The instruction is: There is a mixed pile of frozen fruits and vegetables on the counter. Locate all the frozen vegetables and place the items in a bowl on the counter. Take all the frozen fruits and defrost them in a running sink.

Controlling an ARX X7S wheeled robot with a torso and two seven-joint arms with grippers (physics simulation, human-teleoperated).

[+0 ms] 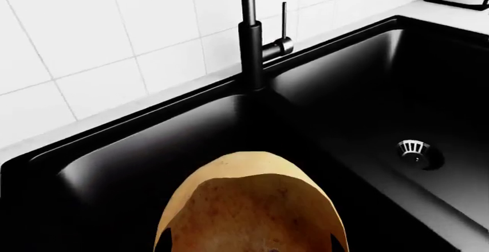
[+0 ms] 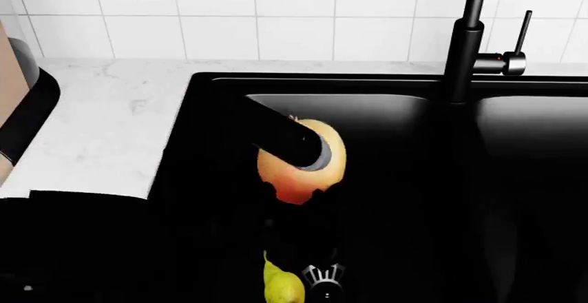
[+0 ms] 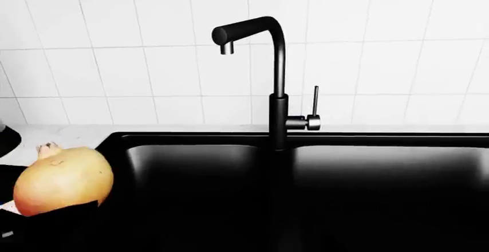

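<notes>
A round tan-to-red frozen fruit hangs over the left basin of the black sink. My left gripper is shut on it, and the black arm crosses its top. The same fruit fills the near edge of the left wrist view and shows at the side of the right wrist view. A yellow-green pear lies on the basin floor beside the silver drain strainer. The vegetables and the bowl are out of view. My right gripper shows nowhere.
The tall black faucet stands on the divider between the two basins, and no stream shows under its spout. White marble counter lies left of the sink, with a tan and black object at its left edge. A white-tiled wall is behind.
</notes>
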